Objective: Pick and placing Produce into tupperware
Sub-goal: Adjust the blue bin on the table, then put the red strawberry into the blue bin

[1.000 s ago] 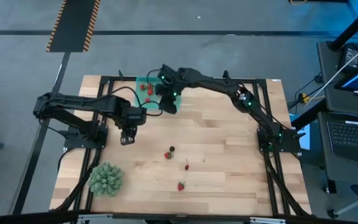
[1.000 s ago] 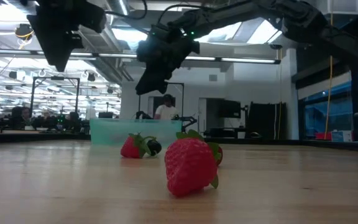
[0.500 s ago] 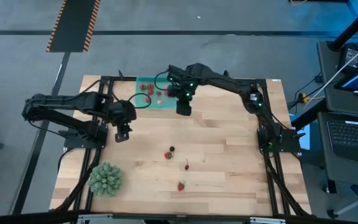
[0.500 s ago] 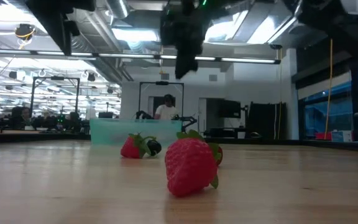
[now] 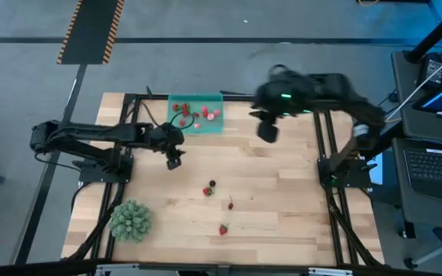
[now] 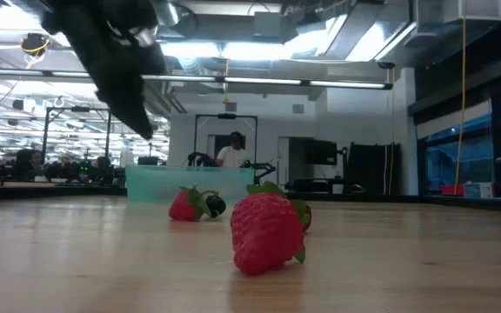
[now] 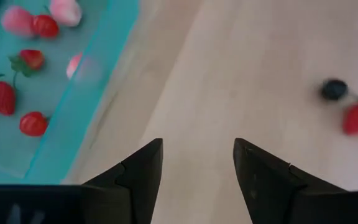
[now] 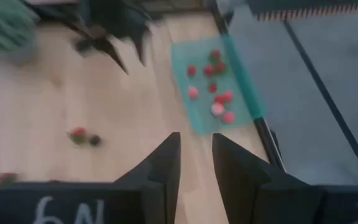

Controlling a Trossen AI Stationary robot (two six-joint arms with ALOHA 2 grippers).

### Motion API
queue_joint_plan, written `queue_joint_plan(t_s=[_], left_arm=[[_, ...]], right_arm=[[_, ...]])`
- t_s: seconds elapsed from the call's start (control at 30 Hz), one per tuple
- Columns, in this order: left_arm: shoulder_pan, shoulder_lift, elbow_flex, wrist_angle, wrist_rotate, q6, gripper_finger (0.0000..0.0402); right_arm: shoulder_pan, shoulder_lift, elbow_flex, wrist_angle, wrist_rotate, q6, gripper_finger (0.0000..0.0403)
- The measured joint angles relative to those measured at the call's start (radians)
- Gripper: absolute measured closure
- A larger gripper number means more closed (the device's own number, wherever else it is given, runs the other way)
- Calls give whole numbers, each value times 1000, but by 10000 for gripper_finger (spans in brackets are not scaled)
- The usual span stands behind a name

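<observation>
The teal tupperware [image 5: 196,115] sits at the table's far edge and holds several red and pink fruits [image 7: 33,59]. More produce lies on the wood: a red fruit [image 5: 208,191] beside a dark one [image 5: 212,183], and two others [image 5: 231,204] [image 5: 223,228] nearer the front. My left gripper [image 5: 174,159] [image 7: 197,155] hangs open above bare wood, just off the tupperware's near left corner. My right gripper [image 5: 267,130] [image 8: 196,152] is open, raised, and to the right of the tupperware. Neither holds anything.
A spiky green ball [image 5: 131,220] stands at the table's near left corner. In the low view a large strawberry [image 6: 266,230] is in front, with a smaller one [image 6: 183,205] and the dark fruit [image 6: 216,206] behind it. A person [image 6: 231,152] shows in the room beyond.
My right gripper has swung away from above the tupperware toward the table's right edge. My left gripper first drew back a little toward the left, then moved right. The fruits and the tupperware have stayed put.
</observation>
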Motion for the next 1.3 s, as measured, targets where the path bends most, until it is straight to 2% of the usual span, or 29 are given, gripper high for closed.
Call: queue_joint_plan(t_s=[0.17, 0.3, 0.63, 0.73, 0.93, 1.07, 1.3], left_arm=[[134, 138, 23, 80, 65, 35, 211], [213, 260, 52, 97, 99, 57, 211], [313, 441, 141, 126, 61, 115, 211], [326, 460, 160, 118, 35, 135, 212], [335, 463, 169, 115, 57, 135, 212], [320, 463, 169, 110, 53, 134, 212], [273, 433, 178, 102, 104, 147, 212]], right_arm=[[102, -117, 0, -3, 20, 49, 307], [149, -155, 0, -21, 24, 63, 307], [186, -182, -1, -66, 46, 36, 307], [186, -182, -1, -82, 50, 36, 307], [186, -181, -1, -90, 51, 36, 307], [186, -181, -1, -96, 52, 36, 307], [186, -181, -1, -114, 52, 58, 307]])
